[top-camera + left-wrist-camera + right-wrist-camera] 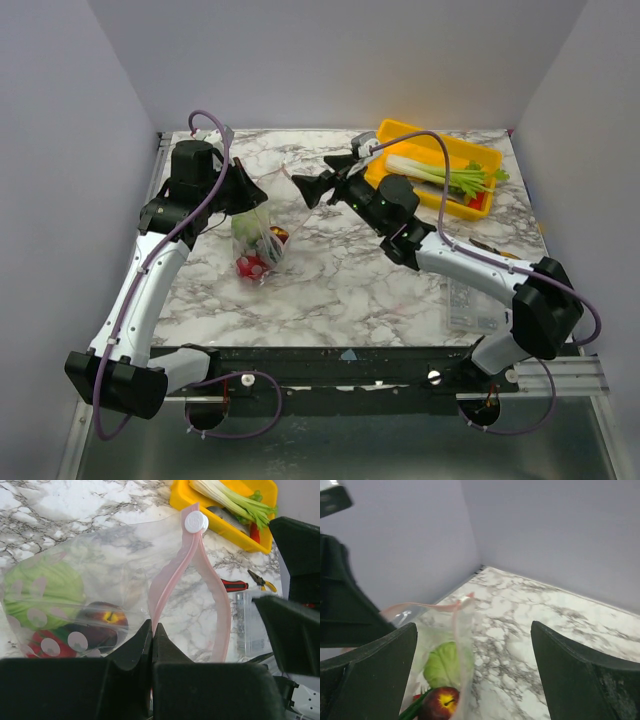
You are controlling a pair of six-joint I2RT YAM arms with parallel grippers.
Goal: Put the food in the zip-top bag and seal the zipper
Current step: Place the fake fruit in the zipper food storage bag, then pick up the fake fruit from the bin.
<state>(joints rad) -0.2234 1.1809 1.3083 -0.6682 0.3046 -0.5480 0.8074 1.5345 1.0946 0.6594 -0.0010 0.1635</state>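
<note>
Partly filled zip-top bag (256, 228) (leek (428, 171) yet in tray (400, 130)); zipper (173, 575) unsealed, clamped by left jaws; right jaws gape, empty.

The table (340, 285) is white marble veined in grey. The bag (115, 555) is clear with white dots and a pale pink strip (172, 575). Inside it are a bright green leafy piece (45, 587), a red piece (37, 642) and a dark purple piece (102, 622) with a yellow spot. The tray (181, 497) is yellow and the leek (225, 497) is white and green.
</note>
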